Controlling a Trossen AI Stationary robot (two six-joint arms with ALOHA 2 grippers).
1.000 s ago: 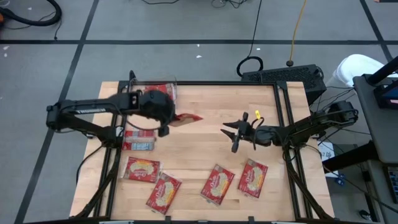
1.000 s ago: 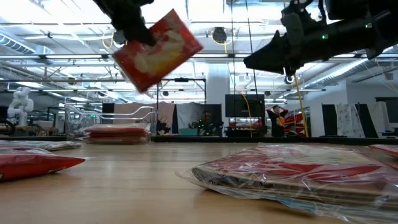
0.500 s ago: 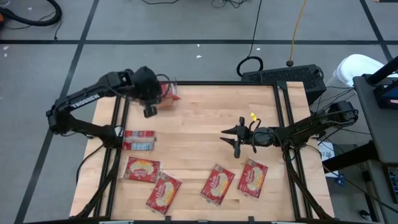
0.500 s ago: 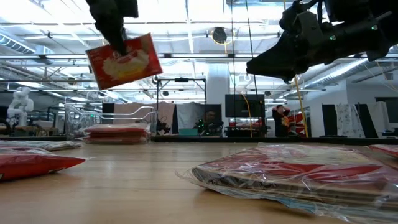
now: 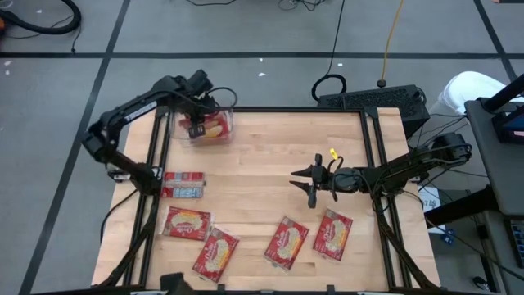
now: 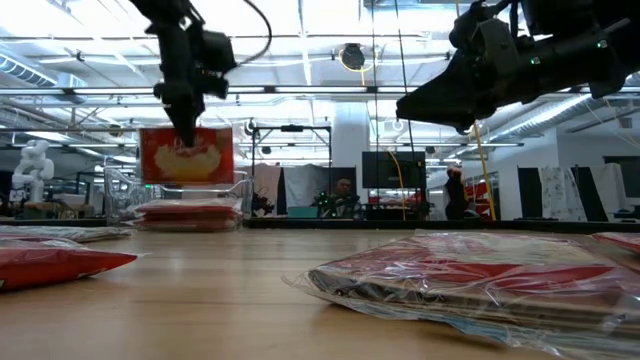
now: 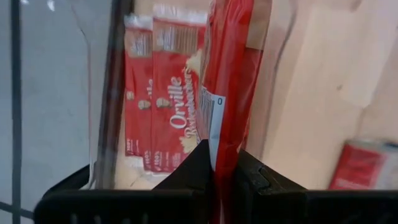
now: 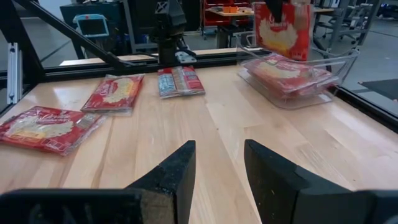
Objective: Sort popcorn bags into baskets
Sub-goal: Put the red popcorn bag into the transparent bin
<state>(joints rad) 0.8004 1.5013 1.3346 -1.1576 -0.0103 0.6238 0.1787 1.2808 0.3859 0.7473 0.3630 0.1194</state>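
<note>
Red popcorn bag (image 6: 187, 154), pinched by left gripper (image 6: 186, 128), now swung above clear bin (image 8: 292, 79); we release next. Right gripper (image 8: 217, 165) spread, idle.

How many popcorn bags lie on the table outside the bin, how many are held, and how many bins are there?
Bags on table: 5
Bag in left gripper: 1
Bins: 1
Total: 7

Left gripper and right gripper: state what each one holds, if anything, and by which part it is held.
The left gripper pinches a popcorn bag by its top edge, hanging upright above the clear bin. The right gripper holds nothing; its fingers are apart.
</note>
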